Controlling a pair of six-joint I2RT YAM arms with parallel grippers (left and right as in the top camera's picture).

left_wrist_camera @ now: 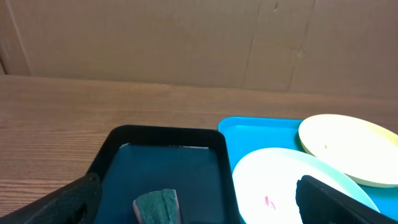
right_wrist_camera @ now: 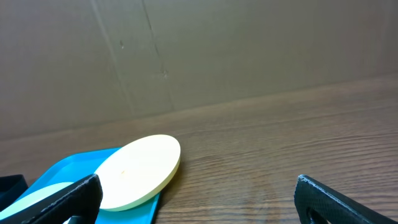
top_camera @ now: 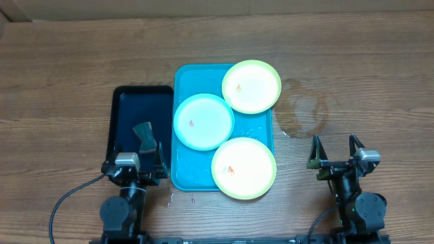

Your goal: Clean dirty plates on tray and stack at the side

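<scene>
Your L gripper (top_camera: pixel 135 152) at dark tray (top_camera: pixel 129 108) end & R gripper (top_camera: pixel 334 144) both open, empty; 3 smeared plates (top_camera: pixel 203 120) on turq. tray (top_camera: pixel 184 78).

turquoise tray (top_camera: pixel 196 78), lime plates (top_camera: pixel 251 86), blue plate (top_camera: pixel 203 121)

Tabletop (top_camera: pixel 68 68): two trays are set side by side, the narrower tray (top_camera: pixel 129 112) to the left with a sponge (top_camera: pixel 144 134) lying in its near half, the large tray (top_camera: pixel 186 81) just beside it to the right. Three plates are carried on the large tray. The far plate (top_camera: pixel 251 86) is placed at the far right corner overhanging the rim, the middle plate (top_camera: pixel 203 121) towards the left side, and the near plate (top_camera: pixel 243 167) at the near right corner overhanging the near rim.
</scene>
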